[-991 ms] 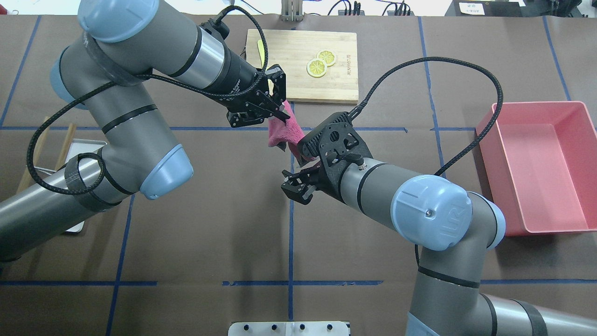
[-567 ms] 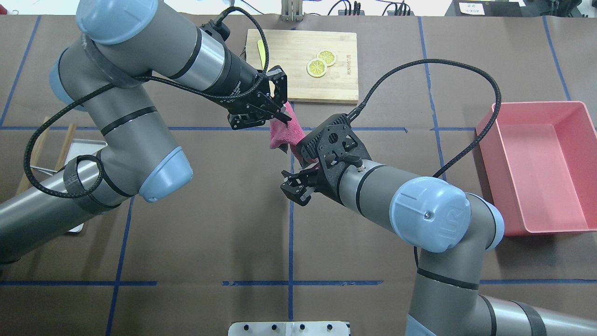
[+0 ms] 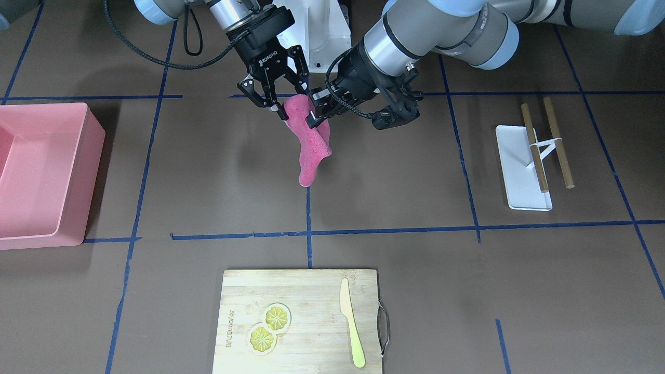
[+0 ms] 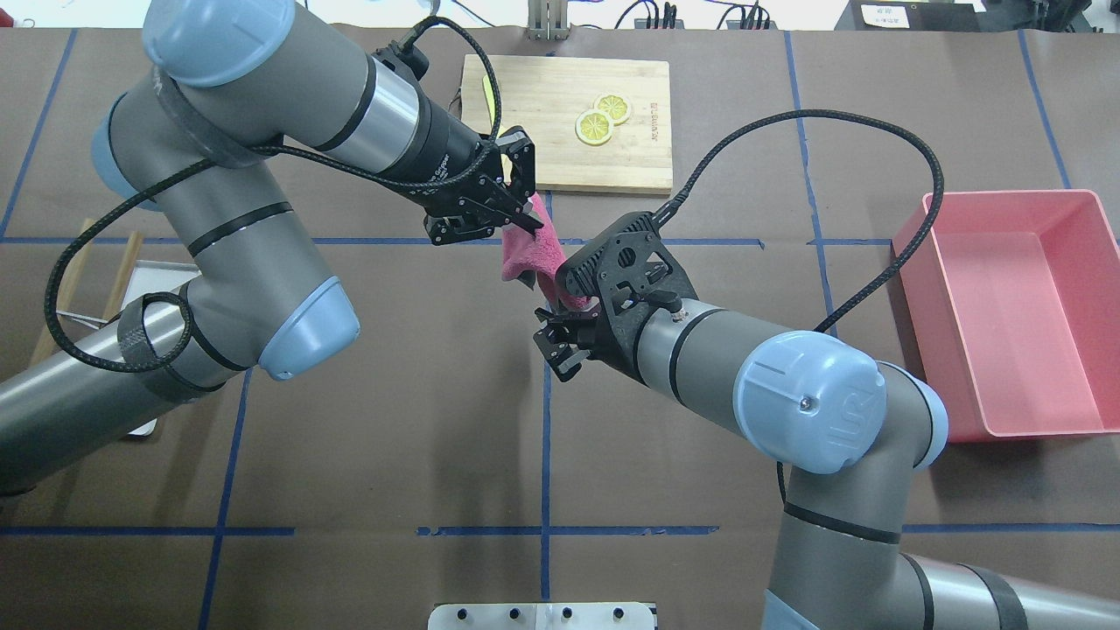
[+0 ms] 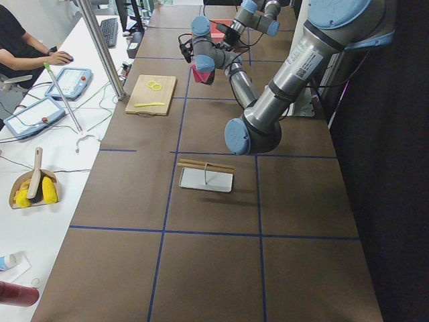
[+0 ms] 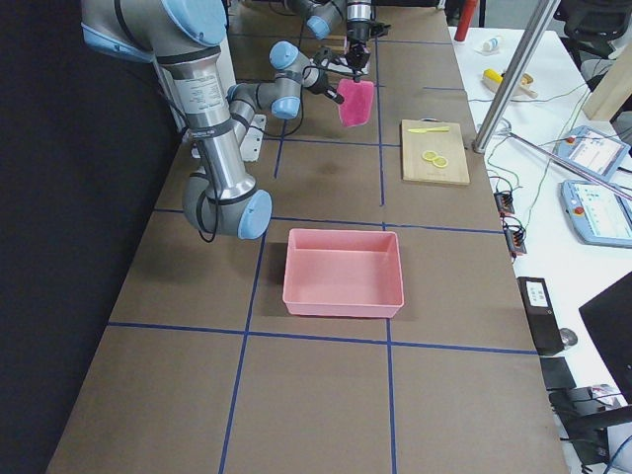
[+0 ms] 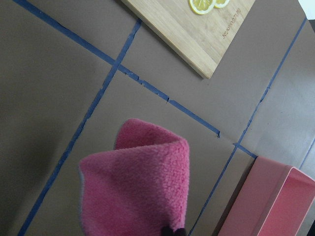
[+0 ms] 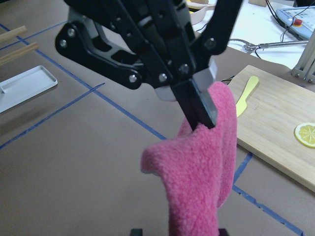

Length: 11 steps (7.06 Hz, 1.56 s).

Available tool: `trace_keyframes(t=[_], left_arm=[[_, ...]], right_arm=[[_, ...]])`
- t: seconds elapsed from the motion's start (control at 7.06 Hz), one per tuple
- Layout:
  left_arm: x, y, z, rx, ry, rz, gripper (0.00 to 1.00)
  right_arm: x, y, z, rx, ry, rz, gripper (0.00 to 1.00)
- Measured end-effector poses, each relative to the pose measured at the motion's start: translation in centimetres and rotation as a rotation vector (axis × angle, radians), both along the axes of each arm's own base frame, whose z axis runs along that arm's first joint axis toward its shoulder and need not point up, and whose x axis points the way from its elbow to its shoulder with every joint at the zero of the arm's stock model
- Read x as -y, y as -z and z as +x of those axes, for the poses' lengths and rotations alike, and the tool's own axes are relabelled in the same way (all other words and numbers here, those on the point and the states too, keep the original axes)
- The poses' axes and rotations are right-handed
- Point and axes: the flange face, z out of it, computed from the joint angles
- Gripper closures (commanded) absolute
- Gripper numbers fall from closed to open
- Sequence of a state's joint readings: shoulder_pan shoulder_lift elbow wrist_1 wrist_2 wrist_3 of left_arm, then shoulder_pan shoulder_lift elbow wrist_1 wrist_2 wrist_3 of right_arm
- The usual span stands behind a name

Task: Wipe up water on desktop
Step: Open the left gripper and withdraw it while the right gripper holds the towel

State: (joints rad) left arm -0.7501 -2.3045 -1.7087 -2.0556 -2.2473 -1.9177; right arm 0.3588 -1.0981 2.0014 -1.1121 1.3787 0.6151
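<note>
L gripper (image 4: pixel 525 219): jaws pinched shut on the top corner of the pink cloth (image 3: pixel 311 150). The rest hangs free, off the desktop (image 4: pixel 394 420).
R gripper (image 4: pixel 553 341): jaws apart, nothing clamped. The R wrist cam shows its 2 fingertips either side of the cloth's lower hang, w/ a gap on at least 1 side.

Change vs 1 s ago: R gripper has stayed in place, its jaws bracketing the fabric. Jaw spread maybe a bit narrower, not sure. L gripper + cloth barely moved.

Meaning, my read: looks like a 2nd grip or a hand-over being set up. Wiping hasn't begun, as the cloth is in the air just robot-side of the board's near edge. Can't make out any water on the brown surface in any view, so the target spot is unknown. R prob. needs to close on the lower hang before L lets go, else the cloth drops in a heap.

Further out:
- 2 lemon slices (image 4: pixel 602 120) + yellow knife (image 3: pixel 351 322) on the board.
- Pink bin (image 4: pixel 1015 306) well off to the board's robot-R side.
- White tray w/ 2 sticks (image 3: pixel 524 166) well off to its robot-L side.
</note>
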Motion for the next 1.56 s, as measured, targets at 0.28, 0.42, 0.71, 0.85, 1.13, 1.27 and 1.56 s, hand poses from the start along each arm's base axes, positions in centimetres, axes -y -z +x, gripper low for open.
trace_keyframes(t=[0.28, 0.42, 0.71, 0.85, 1.13, 1.27, 1.56], left_arm=[[-0.03, 0.02, -0.04, -0.001, 0.000, 0.001, 1.00], [-0.04, 0.03, -0.04, -0.001, 0.000, 0.001, 1.00], [-0.07, 0.07, -0.07, -0.002, 0.000, 0.002, 1.00], [-0.07, 0.08, -0.08, -0.002, 0.000, 0.002, 1.00], [-0.08, 0.09, -0.09, -0.002, 0.000, 0.002, 0.98], [-0.07, 0.09, -0.10, -0.002, 0.000, 0.002, 0.94], [-0.06, 0.13, -0.19, -0.004, 0.001, 0.004, 0.12]], right_arm=[[0.00, 0.01, 0.02, 0.000, 0.000, 0.000, 0.59], [0.01, 0.01, 0.02, 0.000, -0.001, 0.000, 0.76], [0.00, -0.05, 0.04, 0.000, -0.001, -0.001, 0.99], [0.00, -0.13, 0.06, -0.001, -0.001, -0.002, 1.00], [0.00, -0.27, 0.04, -0.003, -0.002, -0.004, 1.00], [0.00, -0.30, 0.04, -0.002, -0.002, -0.006, 1.00], [-0.01, -0.22, 0.09, 0.003, -0.004, -0.011, 1.00]])
